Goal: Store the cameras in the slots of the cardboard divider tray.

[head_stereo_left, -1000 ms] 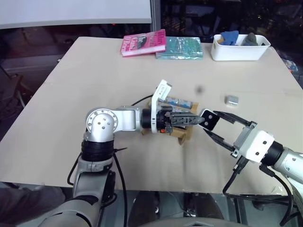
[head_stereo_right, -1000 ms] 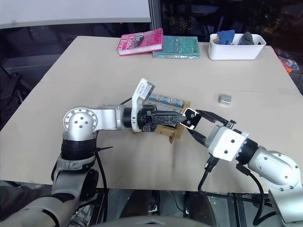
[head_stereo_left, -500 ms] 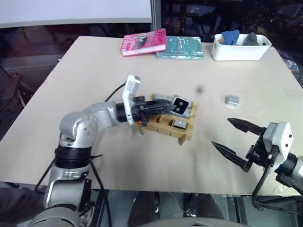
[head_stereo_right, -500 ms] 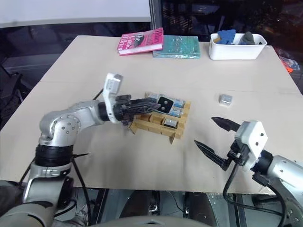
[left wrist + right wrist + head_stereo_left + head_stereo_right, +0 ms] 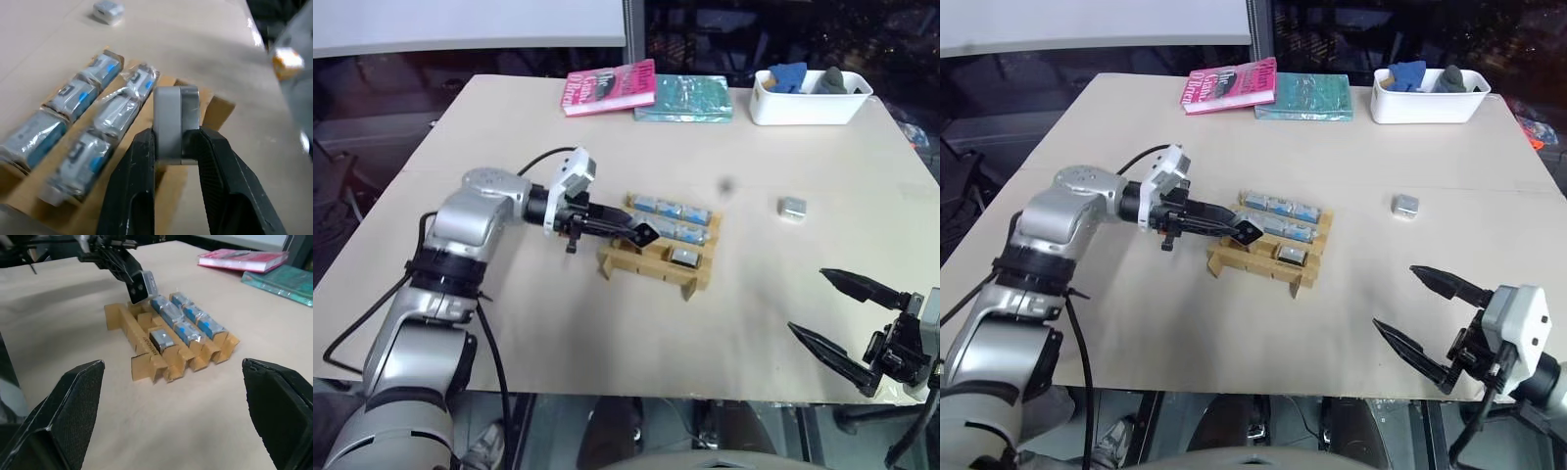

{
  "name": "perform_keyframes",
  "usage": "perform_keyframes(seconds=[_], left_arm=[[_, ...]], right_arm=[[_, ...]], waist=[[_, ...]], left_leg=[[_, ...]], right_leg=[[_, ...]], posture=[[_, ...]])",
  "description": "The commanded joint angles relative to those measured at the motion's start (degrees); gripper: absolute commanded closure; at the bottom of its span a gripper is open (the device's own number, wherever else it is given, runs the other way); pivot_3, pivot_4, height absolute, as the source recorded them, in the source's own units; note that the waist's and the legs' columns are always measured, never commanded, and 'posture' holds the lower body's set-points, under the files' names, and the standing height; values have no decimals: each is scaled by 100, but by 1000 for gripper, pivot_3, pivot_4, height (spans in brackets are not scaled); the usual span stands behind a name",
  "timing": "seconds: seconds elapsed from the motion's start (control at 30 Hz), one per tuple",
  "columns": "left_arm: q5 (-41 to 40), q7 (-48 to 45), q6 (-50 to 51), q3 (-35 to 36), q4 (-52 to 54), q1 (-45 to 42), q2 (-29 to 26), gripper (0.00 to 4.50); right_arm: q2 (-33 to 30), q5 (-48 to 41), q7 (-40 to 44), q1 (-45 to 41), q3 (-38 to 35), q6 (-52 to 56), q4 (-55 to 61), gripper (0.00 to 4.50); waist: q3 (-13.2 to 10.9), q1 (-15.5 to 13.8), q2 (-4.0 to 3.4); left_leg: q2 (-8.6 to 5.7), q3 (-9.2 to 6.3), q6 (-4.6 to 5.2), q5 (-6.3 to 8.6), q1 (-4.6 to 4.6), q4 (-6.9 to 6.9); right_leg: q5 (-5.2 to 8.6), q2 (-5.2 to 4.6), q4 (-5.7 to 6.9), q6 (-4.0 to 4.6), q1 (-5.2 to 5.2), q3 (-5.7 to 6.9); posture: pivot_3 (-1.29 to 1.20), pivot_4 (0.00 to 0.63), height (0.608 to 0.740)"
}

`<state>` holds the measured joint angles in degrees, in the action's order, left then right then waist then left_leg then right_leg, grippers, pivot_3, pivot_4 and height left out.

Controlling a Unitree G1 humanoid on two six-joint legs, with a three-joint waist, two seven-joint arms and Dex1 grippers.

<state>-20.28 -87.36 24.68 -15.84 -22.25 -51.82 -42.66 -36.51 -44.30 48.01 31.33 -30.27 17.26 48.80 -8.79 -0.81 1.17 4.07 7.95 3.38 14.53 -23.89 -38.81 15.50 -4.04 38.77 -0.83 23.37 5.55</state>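
The cardboard divider tray (image 5: pixel 641 261) lies mid-table with several wrapped cameras (image 5: pixel 672 210) in its far slots and one silver camera (image 5: pixel 685 257) in a near slot. My left gripper (image 5: pixel 637 233) is shut on a grey camera (image 5: pixel 171 112) and holds it just above the tray's left end (image 5: pixel 120 318). One loose camera (image 5: pixel 792 206) lies on the table to the right. My right gripper (image 5: pixel 847 318) stands open and empty near the table's front right edge, well clear of the tray.
A pink book (image 5: pixel 610 87) and a teal book (image 5: pixel 683 99) lie at the back. A white tub (image 5: pixel 808 106) holding blue and grey items stands at the back right. A dark spot (image 5: pixel 725 185) marks the table behind the tray.
The camera passed from my right gripper to my left. The right gripper opened and drew back to the front right. The left gripper swung left, carrying the camera to the tray's left end.
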Motion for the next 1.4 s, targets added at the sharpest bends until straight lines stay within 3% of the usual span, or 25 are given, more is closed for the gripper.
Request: perform_keyframes(seconds=[0.03,0.6,1.13,1.2,1.4], left_arm=[[387,-467,-470,-163,-618,-544,157,3861],[767,-514,-2039,-1529,-2127,-1673,746,3861],[442,-514,-2530,-2531,-2331,-1961,534,3861],[387,-514,-2536,-2553,-2281,-1976,523,2803],[247,-514,-2525,-2481,-2144,-2015,491,220]], right_arm=[[107,25,-171,120,29,-104,328,23],[313,93,-373,478,106,-226,632,23],[316,137,-414,590,126,-358,614,23],[306,151,-420,574,150,-362,606,0],[275,183,-406,482,196,-370,521,0]], waist=[[0,-4,1],[-6,10,10],[-6,6,11],[-6,9,10],[-7,-3,12]], left_leg=[[0,0,0,0,0,1],[0,-1,-2,-1,-13,-2],[0,-2,5,3,-11,-7],[1,-2,4,3,-11,-7],[1,-3,4,2,-13,-11]], right_leg=[[0,1,0,0,1,0],[1,2,1,-2,12,-4],[1,1,6,-2,12,-6],[1,2,7,-2,12,-8],[0,2,7,-1,13,-6]], posture=[[0,150,740],[0,150,740],[0,150,740],[0,150,740],[0,150,740]])
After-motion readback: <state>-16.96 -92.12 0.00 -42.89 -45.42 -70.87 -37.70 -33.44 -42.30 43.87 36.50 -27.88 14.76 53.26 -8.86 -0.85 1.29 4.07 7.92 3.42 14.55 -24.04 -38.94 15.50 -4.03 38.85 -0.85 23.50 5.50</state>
